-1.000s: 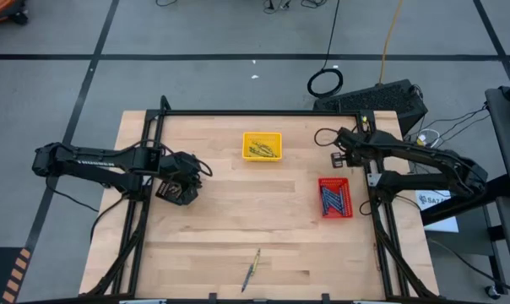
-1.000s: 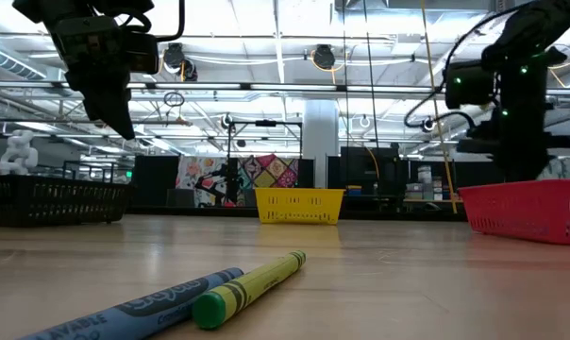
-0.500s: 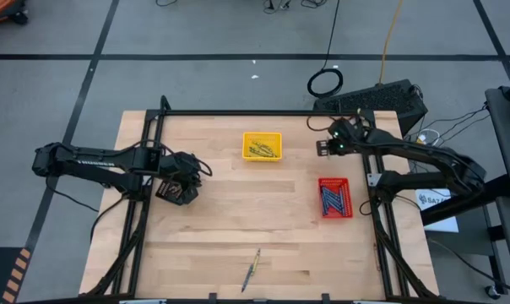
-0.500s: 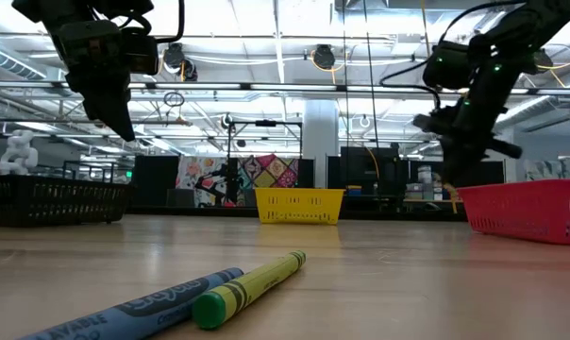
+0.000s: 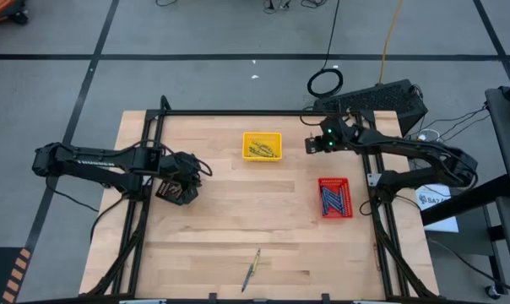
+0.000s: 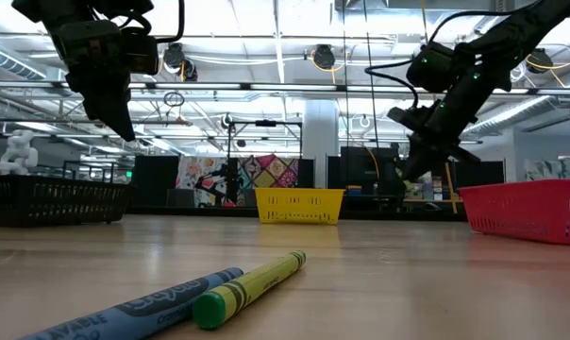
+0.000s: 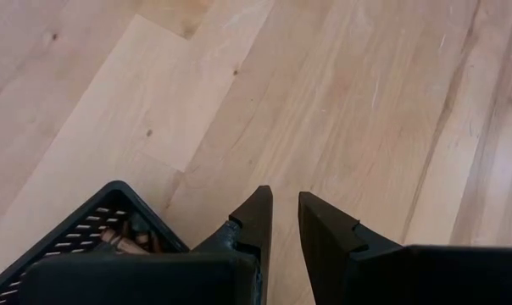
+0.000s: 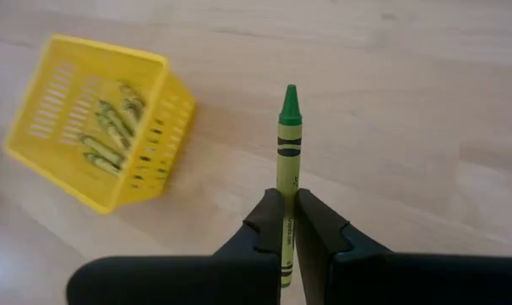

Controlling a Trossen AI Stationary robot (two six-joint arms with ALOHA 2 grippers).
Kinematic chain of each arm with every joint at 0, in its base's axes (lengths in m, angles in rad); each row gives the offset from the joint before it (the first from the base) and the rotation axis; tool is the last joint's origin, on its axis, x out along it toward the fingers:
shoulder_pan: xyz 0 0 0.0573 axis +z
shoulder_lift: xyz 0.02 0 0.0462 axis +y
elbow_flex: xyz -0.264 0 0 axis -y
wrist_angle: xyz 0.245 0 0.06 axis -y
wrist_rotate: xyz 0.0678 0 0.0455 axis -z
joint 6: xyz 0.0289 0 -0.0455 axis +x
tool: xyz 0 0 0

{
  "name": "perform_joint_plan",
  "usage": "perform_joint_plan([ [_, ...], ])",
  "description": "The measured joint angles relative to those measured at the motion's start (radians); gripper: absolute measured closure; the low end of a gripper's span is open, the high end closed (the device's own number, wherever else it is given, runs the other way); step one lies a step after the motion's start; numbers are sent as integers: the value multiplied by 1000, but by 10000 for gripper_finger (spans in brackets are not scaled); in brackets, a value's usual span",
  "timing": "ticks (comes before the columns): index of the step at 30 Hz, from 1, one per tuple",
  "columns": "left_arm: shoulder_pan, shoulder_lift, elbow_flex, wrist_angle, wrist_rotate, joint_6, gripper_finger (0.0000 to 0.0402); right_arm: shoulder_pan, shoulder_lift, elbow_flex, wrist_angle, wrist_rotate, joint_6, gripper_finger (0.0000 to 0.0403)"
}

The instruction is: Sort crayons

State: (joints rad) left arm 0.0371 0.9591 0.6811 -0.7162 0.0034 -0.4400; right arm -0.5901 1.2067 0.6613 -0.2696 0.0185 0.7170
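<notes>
My right gripper [image 5: 308, 144] [image 8: 284, 196] is shut on a yellow-green crayon [image 8: 286, 144] with a green tip, in the air just right of the yellow tray [image 5: 262, 145] [image 8: 103, 144], which holds several yellow-green crayons. The red tray [image 5: 333, 197] holds blue crayons. Two crayons, one blue [image 6: 143, 307] and one yellow-green [image 6: 252, 283], lie side by side on the table near its front edge [image 5: 252, 270]. My left gripper [image 5: 184, 176] [image 7: 283, 202] hangs empty, its fingers a narrow gap apart, beside the black tray [image 7: 86, 229], which holds brown crayons. My right gripper pinches the crayon's wrapped shaft [image 8: 284, 207] between its two fingers. The crayon lies along the fingers, and its green tip [image 8: 289, 95] sticks out well past the fingertips. The crayon is lifted clear of the table; its back end is hidden between the fingers.
A black frame rail [image 5: 255, 113] runs along the table's far edge, with uprights at both sides. Bare wood lies between the trays and the two loose crayons. A black box [image 5: 382, 100] and cables sit on the floor beyond the far right corner.
My right gripper has gone from beside the red tray toward the table's left and far edge, closer to the yellow tray, carrying the crayon clear of the table. It has tipped, its fingers now slanting down toward the left. My left arm has kept still.
</notes>
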Motion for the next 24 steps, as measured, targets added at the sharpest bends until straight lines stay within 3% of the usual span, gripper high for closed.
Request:
perform_joint_plan([
  [14, 0, 0, 0, 1, -1, -2, 340, 55, 30, 1, 298, -32, -4, 403],
  [20, 0, 0, 0, 1, -1, -2, 340, 75, 119, 6, 473, -100, -5, 403],
  [24, 0, 0, 0, 0, -1, -2, 340, 77, 198, 68, 476, -129, -28, 403],
])
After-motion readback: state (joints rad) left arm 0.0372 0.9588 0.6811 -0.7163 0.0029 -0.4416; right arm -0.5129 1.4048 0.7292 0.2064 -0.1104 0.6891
